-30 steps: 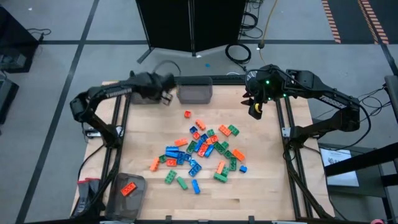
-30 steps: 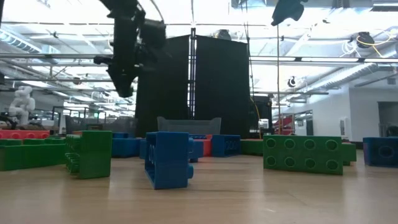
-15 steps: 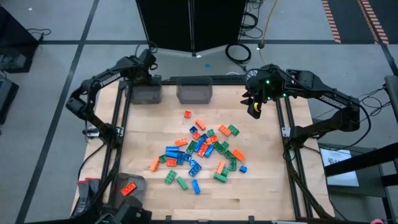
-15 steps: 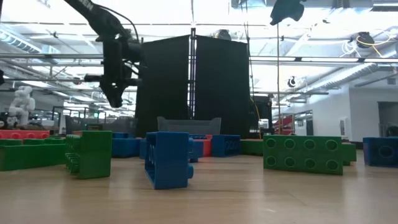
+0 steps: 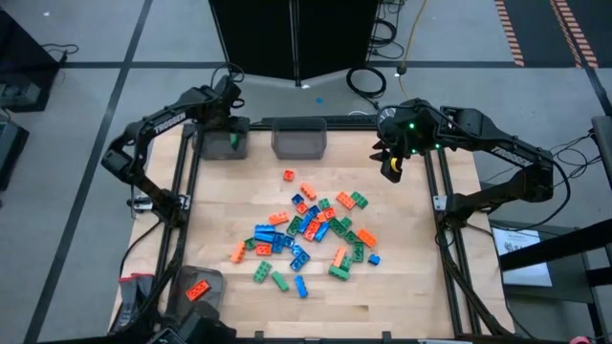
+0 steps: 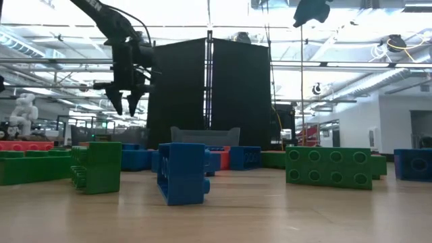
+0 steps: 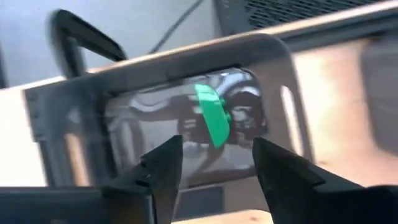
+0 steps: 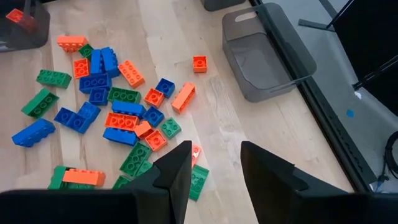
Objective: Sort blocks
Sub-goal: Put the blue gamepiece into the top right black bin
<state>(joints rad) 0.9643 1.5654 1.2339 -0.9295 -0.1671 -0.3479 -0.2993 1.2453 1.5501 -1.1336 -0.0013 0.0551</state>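
Observation:
Several orange, green and blue blocks (image 5: 311,229) lie scattered mid-table, and the right wrist view shows them too (image 8: 118,93). My left gripper (image 5: 229,126) hangs open above the far-left grey bin (image 5: 212,145), fingers pointing steeply down (image 6: 125,104). One green block (image 7: 213,115) sits tilted inside that bin, below the open fingers and clear of them (image 5: 233,140). My right gripper (image 5: 392,167) waits high over the table's far right, open with nothing between its fingers (image 8: 214,149).
A second grey bin (image 5: 299,139) stands at the far edge beside the first. A third bin (image 5: 196,287) at the near left holds an orange block. Bare wood lies along the table's near edge and right side. Black frame rails run down both sides.
My left gripper has swung from the gap between the two far bins toward the table's left, over the far-left bin, rolling as it went. It has then opened and let go of the green block, which now lies in that bin.

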